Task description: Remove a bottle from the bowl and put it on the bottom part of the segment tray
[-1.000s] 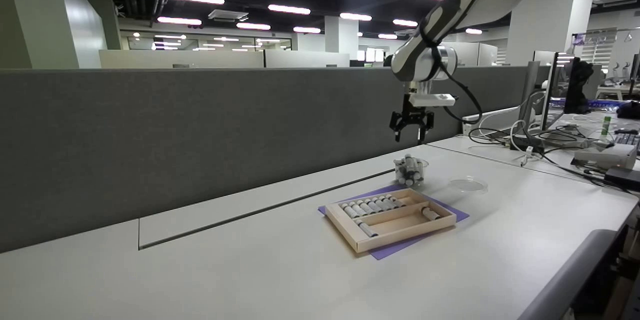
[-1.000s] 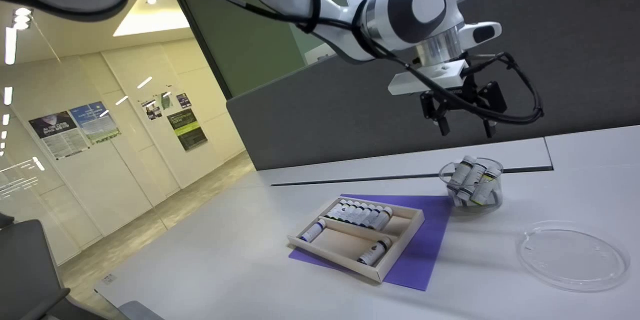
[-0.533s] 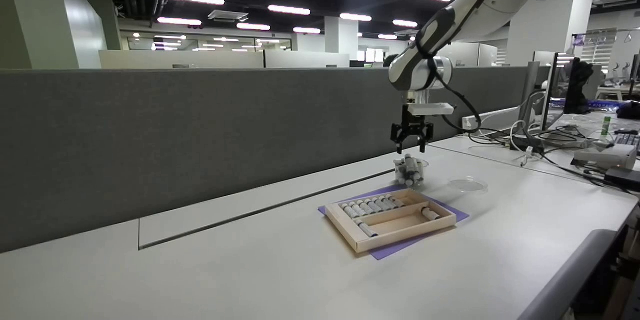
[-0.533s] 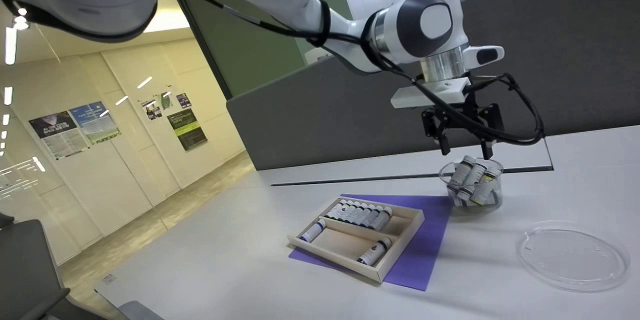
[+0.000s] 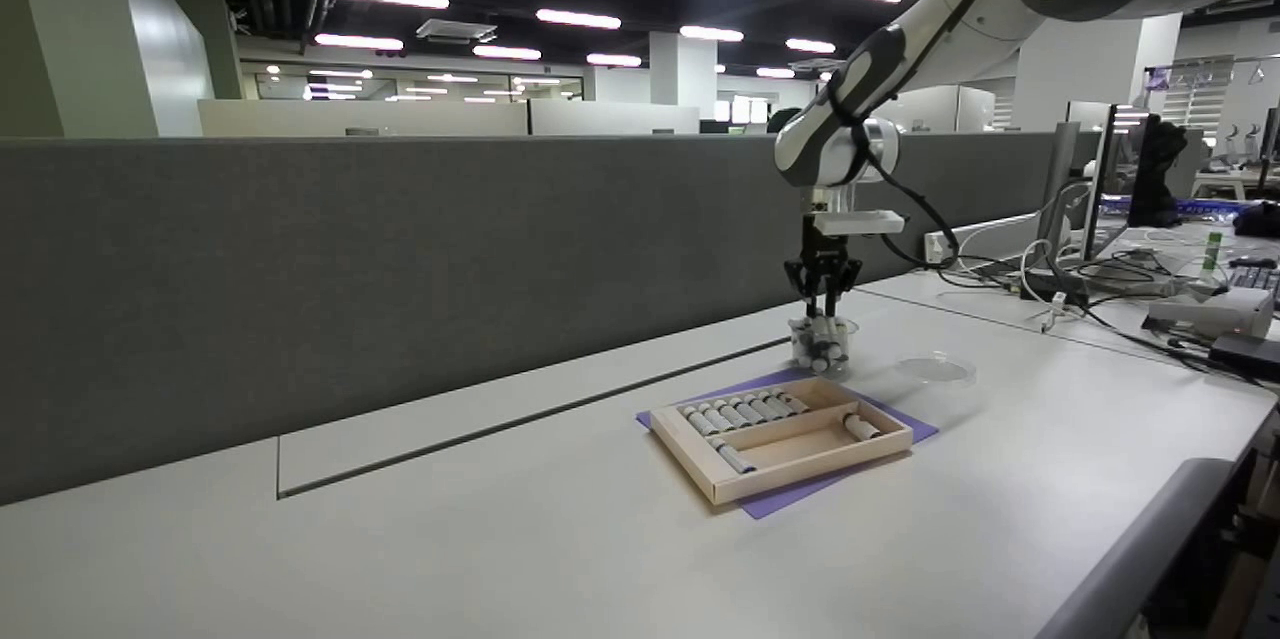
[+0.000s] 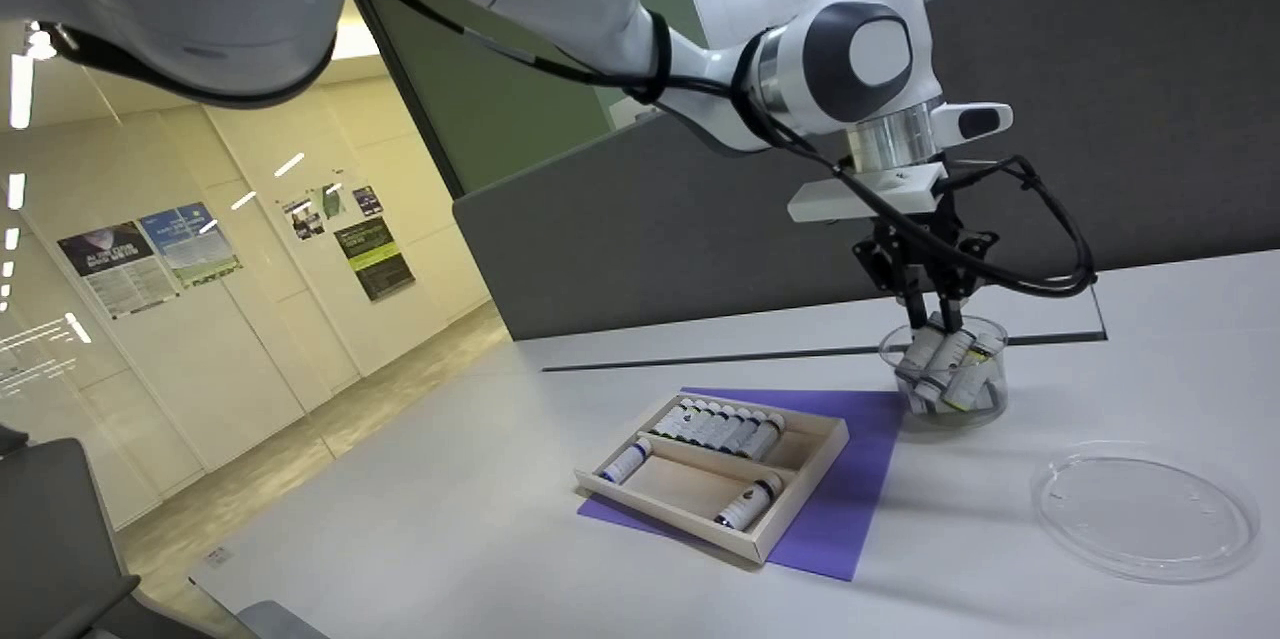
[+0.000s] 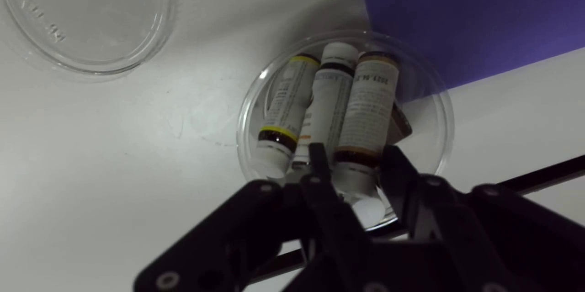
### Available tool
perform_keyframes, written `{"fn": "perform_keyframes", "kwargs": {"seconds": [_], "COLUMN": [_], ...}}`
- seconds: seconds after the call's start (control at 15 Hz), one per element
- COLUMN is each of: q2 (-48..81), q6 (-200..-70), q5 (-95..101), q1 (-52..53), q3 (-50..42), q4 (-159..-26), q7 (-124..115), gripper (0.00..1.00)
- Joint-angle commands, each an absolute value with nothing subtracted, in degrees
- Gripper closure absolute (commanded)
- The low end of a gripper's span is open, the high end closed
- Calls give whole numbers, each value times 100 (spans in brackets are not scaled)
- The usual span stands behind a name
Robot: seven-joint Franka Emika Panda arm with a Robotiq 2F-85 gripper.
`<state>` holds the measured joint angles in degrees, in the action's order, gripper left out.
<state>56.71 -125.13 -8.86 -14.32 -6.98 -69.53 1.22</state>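
In the wrist view, the bottle point(image 7: 365, 109) with orange-brown bands lay leaning inside the clear bowl point(image 7: 447, 123), right of center in the frame, its capped end toward the bottom. The end effector point(image 6: 934, 325) stood narrow at the bowl's mouth, one of its dark fingers point(image 7: 321, 164) on either side of that bottle close to the cap; whether they gripped it could not be told. To its left in the bowl lay a second bottle point(image 7: 325, 104) and, beyond that, a yellow-banded bottle point(image 7: 287, 104). In both exterior views the bowl sat on the white surface point(image 6: 450, 499). In an exterior view it was just beside the upper right corner of a purple sheet point(image 6: 850, 479), and the wooden tray point(image 6: 665, 516) rested on that sheet at the lower center of the frame. The tray's upper compartment held a row of bottles point(image 6: 715, 426); its lower compartment held a left-end bottle point(image 6: 626, 461) and a right-end bottle point(image 6: 750, 503). A round clear lid point(image 6: 1145, 519) lay at the lower right, well apart from the tray. A gray partition point(image 6: 700, 229) stood behind.
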Motion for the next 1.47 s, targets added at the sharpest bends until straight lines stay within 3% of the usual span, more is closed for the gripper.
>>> {"fn": "perform_keyframes", "kwargs": {"seconds": [0.0,0.07,0.13,0.27,1.0,1.4], "q2": [5857,5862,5848,5789,4823,5231], "q6": [-12366,-12334,-12298,-12244,-10854,-10084], "q5": [-764,-780,-796,-825,-1021,-907], "q1": [-1509,-1521,-1528,-1537,-1526,-1183], "q3": [-644,-628,-616,-605,-339,-182], "q4": [-6587,-6562,-6548,-6555,-6458,-6152], "q7": [56,63,54,28,119,36], "gripper": [95,94,100,96,96,96]}}
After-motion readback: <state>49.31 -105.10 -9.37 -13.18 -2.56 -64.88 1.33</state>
